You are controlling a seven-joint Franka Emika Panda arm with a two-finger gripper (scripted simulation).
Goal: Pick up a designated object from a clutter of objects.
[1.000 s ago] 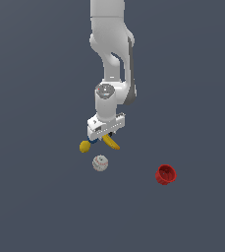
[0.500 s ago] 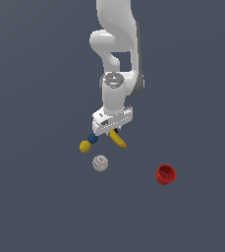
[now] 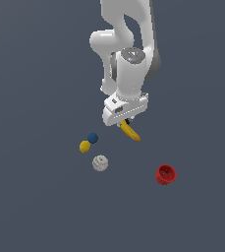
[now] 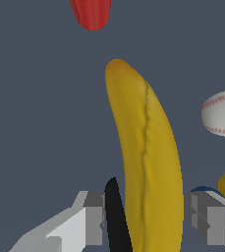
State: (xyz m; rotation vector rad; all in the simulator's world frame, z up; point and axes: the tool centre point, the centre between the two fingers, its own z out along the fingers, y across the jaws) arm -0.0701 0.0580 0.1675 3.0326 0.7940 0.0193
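**Banana in the claw, grip near one end — slip and swing risk**

The white Panda gripper (image 3: 125,121) has its two fingers closed on the long curved yellow banana (image 3: 130,132), which hangs out from under the hand in the exterior view, apparently lifted off the dark grey floor (image 3: 35,206), though the height cannot be confirmed. In the wrist view the banana (image 4: 146,162) fills the gap between the grey finger pads (image 4: 95,218), with a dark strip beside it that is either shadow or a small black item; cannot tell which.

Risks, as judgement: the hold sits toward one end, so most of the fruit sticks out past the fingers. That free length could lever it round in the pads, or let it slide out, on a fast lift or swing. The curved, rounded skin gives the flat pads little contact. A low sideways move could clip the clutter: the white red-stitched baseball (image 3: 100,163), the small round yellow ball (image 3: 85,146) and the blue ball (image 3: 93,138) touching it, all lying near, toward the exterior view's left. The red cup (image 3: 165,174) lies well apart on the exterior view's right.

Orientation: the long axis slants down and toward the exterior view's right, free tip lowest. In the wrist view the free tip points away from the fingers, toward the red cup (image 4: 91,13), bowing slightly.
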